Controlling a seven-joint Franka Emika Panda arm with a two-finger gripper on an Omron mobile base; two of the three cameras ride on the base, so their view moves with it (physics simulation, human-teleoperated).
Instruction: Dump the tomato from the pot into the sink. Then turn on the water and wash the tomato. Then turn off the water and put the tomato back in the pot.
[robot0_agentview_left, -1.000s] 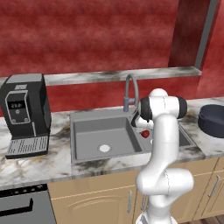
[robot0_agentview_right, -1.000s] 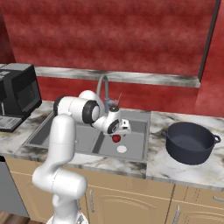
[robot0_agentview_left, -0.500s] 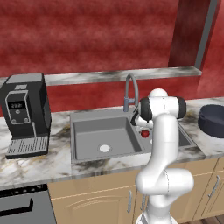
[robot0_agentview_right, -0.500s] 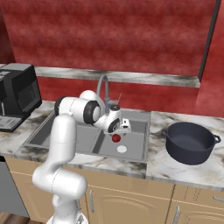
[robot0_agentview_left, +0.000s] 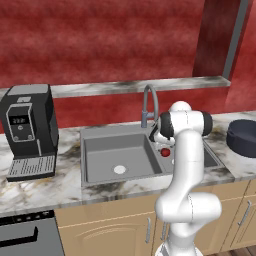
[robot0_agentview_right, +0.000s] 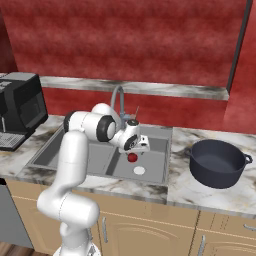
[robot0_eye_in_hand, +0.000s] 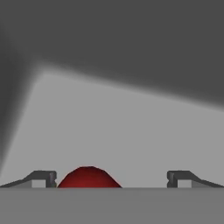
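Tomato (robot0_eye_in_hand: 89, 177), a glossy red ball, is partly hidden behind the gripper's grey body at the bottom of the hand view, so we see only its rounded upper cap; it lies between the two dark fingertips (robot0_eye_in_hand: 43, 178) but nearer the left one. The end effector (robot0_eye_in_hand: 112, 179) stands released, its jaws spread wide with nothing clamped between them. We cannot tell from this view whether the left tip touches the fruit.

From the right base view the tomato (robot0_agentview_right: 132, 157) rests on the floor of the right basin of the sink (robot0_agentview_right: 55, 152), just beside the round pale drain. The end effector (robot0_agentview_right: 136, 145) hangs close above it, and its fingers are too small there for us to separate. In the left base view the white arm hides most of the right basin; the tomato (robot0_agentview_left: 165, 152) shows as a red patch at the arm's edge.

The sink is matte grey and rectangular, sunk into a marbled stone surface (robot0_agentview_right: 195, 187). A curved grey gooseneck faucet (robot0_agentview_left: 149, 105) rises behind it. The pot (robot0_agentview_right: 218, 162), wide, low and dark with a rolled rim, sits upright on the surface to the right, well apart from the tomato; in the left base view the frame edge crops it. A boxy black coffee machine (robot0_agentview_left: 27, 130) stands at far left.
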